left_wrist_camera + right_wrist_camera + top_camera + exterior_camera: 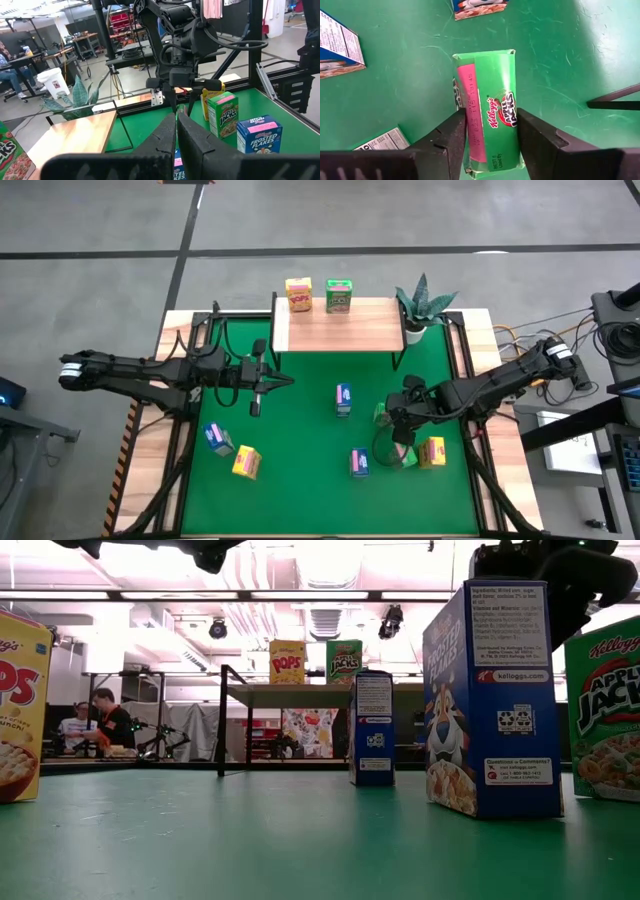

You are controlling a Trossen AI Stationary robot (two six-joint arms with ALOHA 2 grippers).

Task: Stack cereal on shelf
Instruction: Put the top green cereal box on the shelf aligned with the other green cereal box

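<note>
A green cereal box [492,107] stands upright on the green mat right of centre [381,414]. My right gripper [492,132] comes down over its top, one finger on each side [392,420]. My left gripper [176,135] hovers shut and level over the left half of the mat [258,388], holding nothing. The shelf [335,330] stands at the far edge. A yellow box [298,293] and a green box [339,295] stand upright on it. My right gripper pinches the green box across its thin way, near the top, one finger on each broad face [472,125]. No gap shows between fingers [447,145] and cardboard. The fingers slant down from the table's right side. The box stands upright with its base on the mat.
Loose boxes stand around: blue ones [343,398], [359,462], [218,438], yellow ones [245,462], [432,451] and another green one [395,450] just near-side of the gripper. A potted plant [425,305] sits right of the shelf, whose black leg [615,102] is close by.
</note>
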